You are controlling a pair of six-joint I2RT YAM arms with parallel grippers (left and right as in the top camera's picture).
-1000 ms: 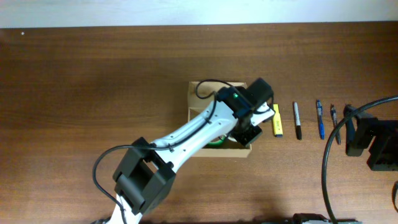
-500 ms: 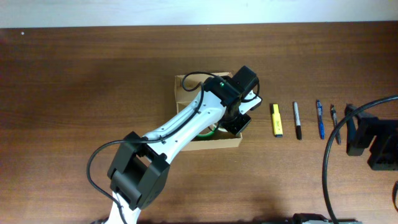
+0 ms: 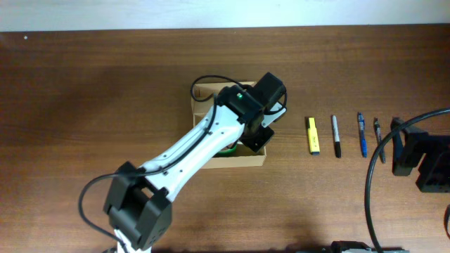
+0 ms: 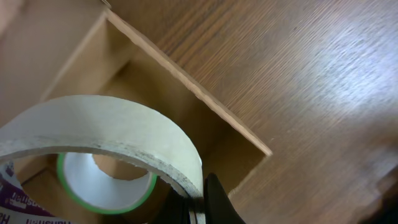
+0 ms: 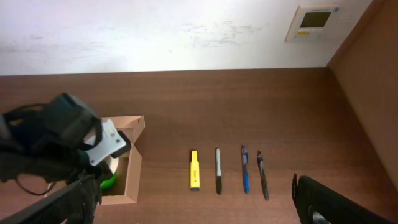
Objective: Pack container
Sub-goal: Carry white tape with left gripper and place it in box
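I am working with two tools. My left tool [image 4: 199, 203] is clamping nearly fully closed on the wall of a cream tape roll [image 4: 112, 121], with one finger [image 4: 214, 200] pressing against the roll's outer face. In the overhead view this tool [image 3: 256, 133] is hanging over the container [image 3: 242, 159], at the end nearest the yellow highlighter [image 3: 313, 135].

The container is sitting open near the middle of the worktop [image 3: 91, 91]. In the left wrist view its cardboard rim [image 4: 186, 87] is running just beyond the held roll, and the roll is hanging tilted inside the opening. A green-rimmed tape roll [image 4: 106, 186] is lying flat on the container floor beneath the held roll. I cannot tell whether the two rolls are touching.

My right tool [image 5: 195, 194] is standing spread to its widest and gripping nothing, well apart from the container on the highlighter side.

Beyond the highlighter, moving away from the container, a black marker [image 3: 336, 135], a blue pen [image 3: 361, 133] and a dark pen [image 3: 378, 138] are lying side by side.
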